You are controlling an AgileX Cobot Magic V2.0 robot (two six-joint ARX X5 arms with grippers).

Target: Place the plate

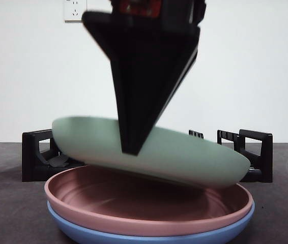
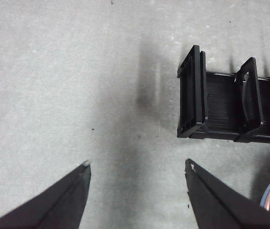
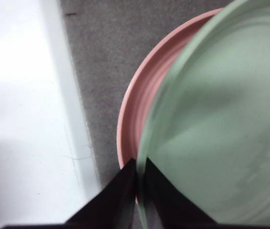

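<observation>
Pink plate (image 1: 134, 203) nests in blue plate (image 1: 149, 235); right gripper (image 3: 140, 167) jaws pinch green plate (image 1: 184, 155), tilted down toward 3 o'clock above them; left gripper (image 2: 137, 167) jaws spread, empty

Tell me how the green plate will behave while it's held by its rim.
The green plate looks rigid: it holds its shape though the right pincer pinches only one edge. It hangs tilted over the pink plate, so it may swing or slip. The smooth finish suggests a slippery grip.
</observation>
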